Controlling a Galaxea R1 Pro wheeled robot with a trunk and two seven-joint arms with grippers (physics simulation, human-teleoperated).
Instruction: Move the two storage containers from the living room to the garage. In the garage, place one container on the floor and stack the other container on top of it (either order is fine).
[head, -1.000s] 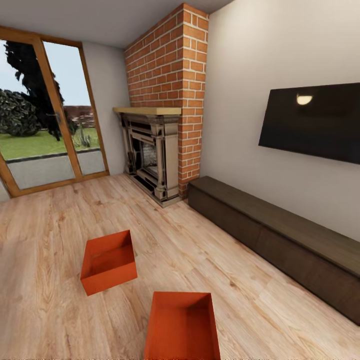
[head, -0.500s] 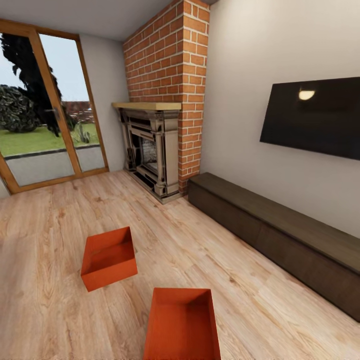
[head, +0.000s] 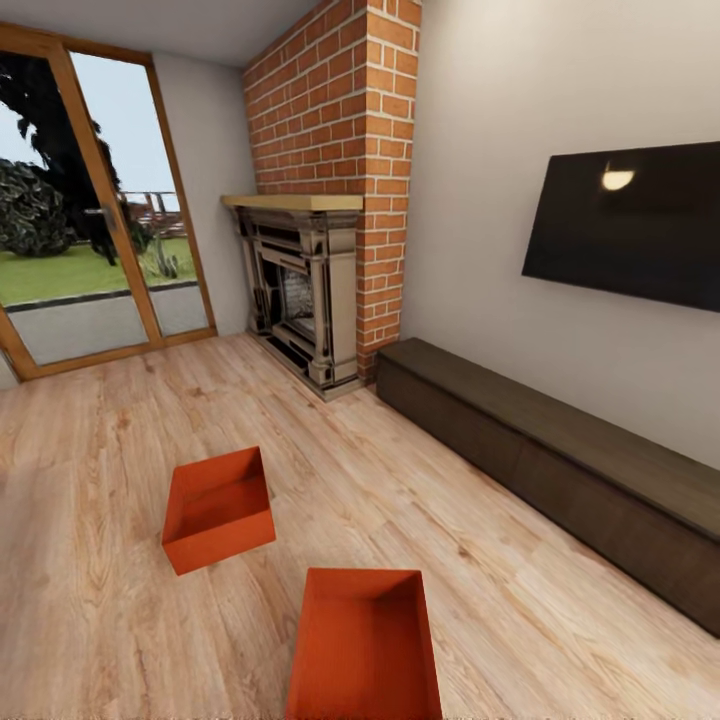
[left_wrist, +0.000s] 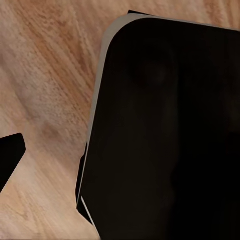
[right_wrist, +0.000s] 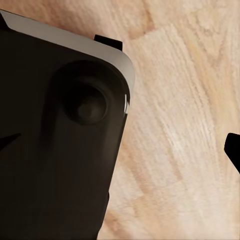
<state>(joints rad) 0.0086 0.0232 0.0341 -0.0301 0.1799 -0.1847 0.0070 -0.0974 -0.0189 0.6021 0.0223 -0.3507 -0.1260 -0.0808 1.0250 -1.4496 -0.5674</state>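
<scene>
Both storage containers sit empty on the wood-plank floor (head: 90, 470): the nearer container (head: 365, 645) close below the head camera, the farther container (head: 217, 508) just beyond, apart from it. The wrist cameras show dark robot body over planks; whether the fingers are spread, I cannot tell. These bins look light, stiff, thin-walled: pinch a rim wall.

Storage containers (head: 218, 508) (head: 365, 640): matt orange-red, smooth walls. Floor (head: 90, 440): light grained wood plank. Fireplace chimney (head: 340, 130): rough red brick. TV (head: 625, 225): glossy black. Low cabinet (head: 560, 470): dark matt wood.
</scene>
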